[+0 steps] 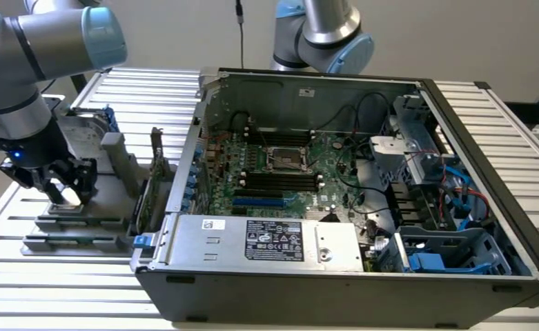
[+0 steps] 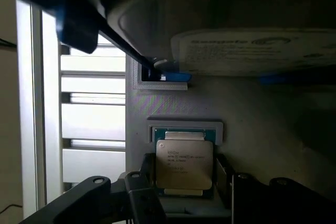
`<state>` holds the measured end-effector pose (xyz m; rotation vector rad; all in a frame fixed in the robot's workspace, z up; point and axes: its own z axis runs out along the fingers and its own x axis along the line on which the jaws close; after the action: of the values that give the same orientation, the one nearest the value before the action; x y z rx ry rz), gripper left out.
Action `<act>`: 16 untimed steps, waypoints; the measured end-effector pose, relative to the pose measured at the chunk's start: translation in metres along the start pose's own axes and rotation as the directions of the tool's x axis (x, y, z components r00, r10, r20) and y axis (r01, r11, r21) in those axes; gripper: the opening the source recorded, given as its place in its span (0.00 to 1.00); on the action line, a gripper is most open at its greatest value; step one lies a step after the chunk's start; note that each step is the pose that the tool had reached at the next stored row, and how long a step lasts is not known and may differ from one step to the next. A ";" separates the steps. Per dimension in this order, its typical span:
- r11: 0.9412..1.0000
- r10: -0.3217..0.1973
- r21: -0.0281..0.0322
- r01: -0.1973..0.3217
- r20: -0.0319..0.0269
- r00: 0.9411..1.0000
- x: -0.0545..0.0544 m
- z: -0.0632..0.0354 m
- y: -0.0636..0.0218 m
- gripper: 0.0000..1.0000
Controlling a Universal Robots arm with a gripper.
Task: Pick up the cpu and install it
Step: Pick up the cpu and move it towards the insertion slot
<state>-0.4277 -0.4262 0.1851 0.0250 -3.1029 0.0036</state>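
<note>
Straddling lettered cpu (image 2: 185, 164) (wrist view); tool (image 2: 185, 176) closed on its sides

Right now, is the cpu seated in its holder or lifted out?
Seated. The wrist view shows the cpu lying flat in the recess of the grey holder, level with it.

The arm (image 1: 30, 38) is built of fat silver-grey tubes, and its joints are closed by round pale-blue caps (image 1: 103, 31). Just above the gripper (image 1: 64, 185) sits a black wrist block (image 1: 30, 141) with a small blue light (image 1: 12, 154) glowing on it. The gripper is matt black all over. In the wrist view its angular bars (image 2: 89, 200) carry round pivot pins (image 2: 97, 181).
</note>
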 end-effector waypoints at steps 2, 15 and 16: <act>1.000 0.000 0.000 0.000 -0.002 1.000 0.000 0.0000 0.0000 0.55; 1.000 0.000 0.000 0.000 -0.013 1.000 0.000 -0.0131 0.0004 0.55; 1.000 0.000 0.000 0.000 -0.013 1.000 0.000 -0.0158 0.0004 0.55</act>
<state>-0.4275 -0.4257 0.2009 0.0249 -3.0902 0.0034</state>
